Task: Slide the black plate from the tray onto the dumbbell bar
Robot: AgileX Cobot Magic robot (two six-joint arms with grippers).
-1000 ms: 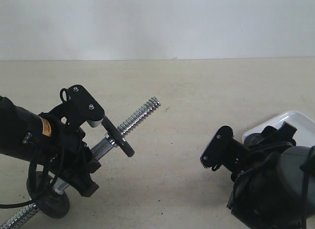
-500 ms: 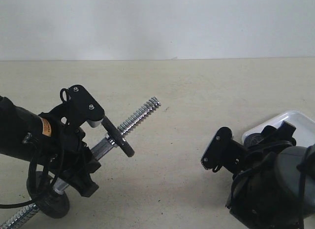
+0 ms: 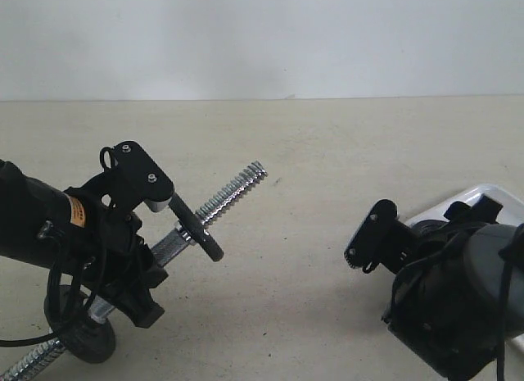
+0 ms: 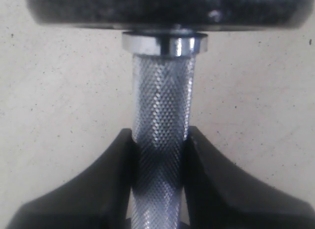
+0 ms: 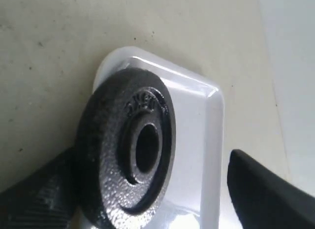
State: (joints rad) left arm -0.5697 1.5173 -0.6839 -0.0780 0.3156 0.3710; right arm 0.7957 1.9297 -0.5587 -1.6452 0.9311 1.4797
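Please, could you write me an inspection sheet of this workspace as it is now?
Surface: beige table, faint specks.
Job's things: black plate in the white tray, near a corner; dumbbell bar tilted, its upper threaded end free, small discs on it.
Clutter: nothing seen.
Grippers: left gripper shut on the bar's knurled shaft; right gripper open, jaws either side of the plate.
Cables: black cable loops under the left arm.
Surroundings: plain pale wall.

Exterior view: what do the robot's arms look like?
Both are mostly black. The left arm bears an orange label and a looping black cable. The left pincer and right pincer have flat black brackets with two silver screws each.
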